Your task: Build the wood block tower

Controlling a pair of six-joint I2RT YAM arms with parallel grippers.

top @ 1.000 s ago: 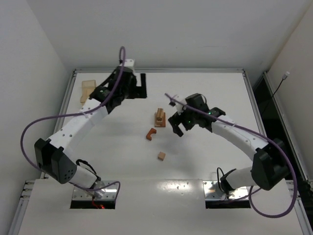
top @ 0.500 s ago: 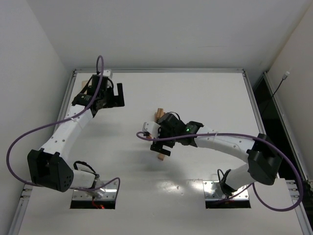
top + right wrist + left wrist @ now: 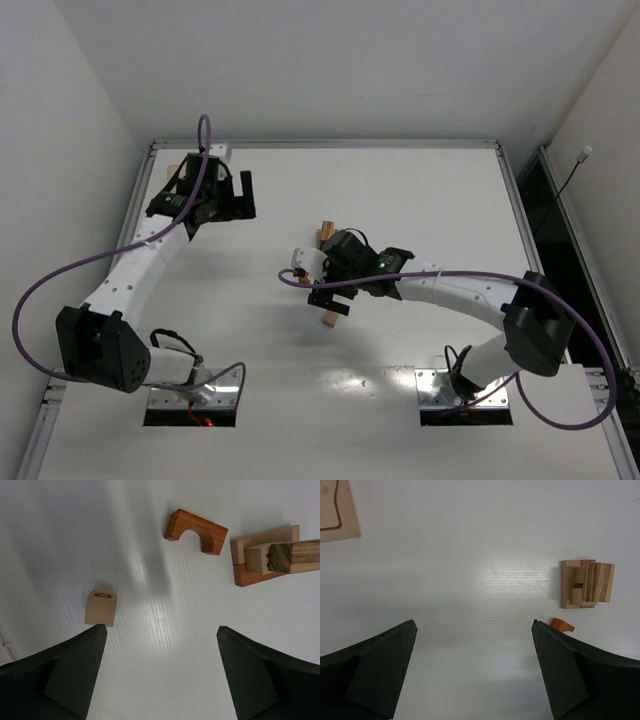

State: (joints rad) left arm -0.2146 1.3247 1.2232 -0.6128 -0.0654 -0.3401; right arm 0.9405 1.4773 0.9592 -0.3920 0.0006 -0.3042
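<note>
Wood blocks [image 3: 330, 320] sit in two places on the tabletop [image 3: 160, 680]. The tower [image 3: 267, 555] stands near the middle, just past the right arm [image 3: 450, 285]. Two loose pieces lie on its near side: a pale cube [image 3: 101, 608] with a dark mark on its top face and a reddish-brown arch block [image 3: 196, 531]. The right arm's jaws hang above the bare patch between these two, spread wide and holding nothing. The cube lies just off one fingertip and the arch is further out towards the tower. The step in hand looks like fetching a loose piece, most likely the arch. To do that well, the wrist should shift sideways until the arch is centred between the jaws. It should then turn so the pads meet two flat opposite faces, and only then descend and close. The tower's top bar appears to jut out on one side, so the carry should arrive from above and the block should go down gently to avoid a nudge. The left arm [image 3: 140, 265] is moving far off near the tray [image 3: 335, 510], with its jaws also apart and empty.
</note>
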